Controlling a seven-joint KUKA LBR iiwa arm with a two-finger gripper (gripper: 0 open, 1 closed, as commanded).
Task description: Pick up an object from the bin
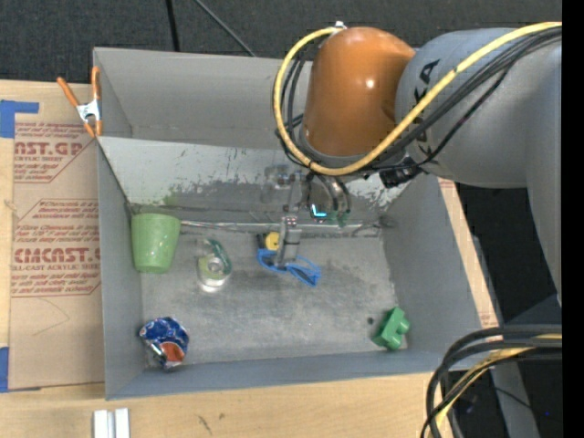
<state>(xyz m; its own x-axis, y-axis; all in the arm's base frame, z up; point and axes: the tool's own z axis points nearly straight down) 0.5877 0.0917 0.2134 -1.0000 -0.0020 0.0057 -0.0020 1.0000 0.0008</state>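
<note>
1. The arm [497, 108] reaches into the bin [182, 99] from the right. An orange cover [351, 85] sits at its wrist, and yellow and black cables [290, 71] loop round it.
2. The gripper [291, 245] hangs below the cover, pointing down over the middle of the bin floor, near the back wall.
3. Its tip is low, right at the upper edge of a blue piece [303, 271]. Whether it touches the piece cannot be told.
4. Whether the gripper is apart or together cannot be told either, as the cover and wrist hide most of it. Nothing can be seen clamped in it.
5. The blue piece is small, flat and bent. It lies on the floor at mid-bin, running from below the gripper off toward the right.
6. A yellow bit [271, 241] lies just left of the gripper and just above the blue piece.
7. A clear piece [213, 270] with a green streak lies to the left, apart from the blue piece.
8. A pale green cup [155, 240] stands against the left wall, near the clear piece.
9. A crumpled blue, red and white wrapper [164, 341] lies in the front left corner.
10. A green block [392, 328] lies near the front right corner, well apart from the gripper.
</note>
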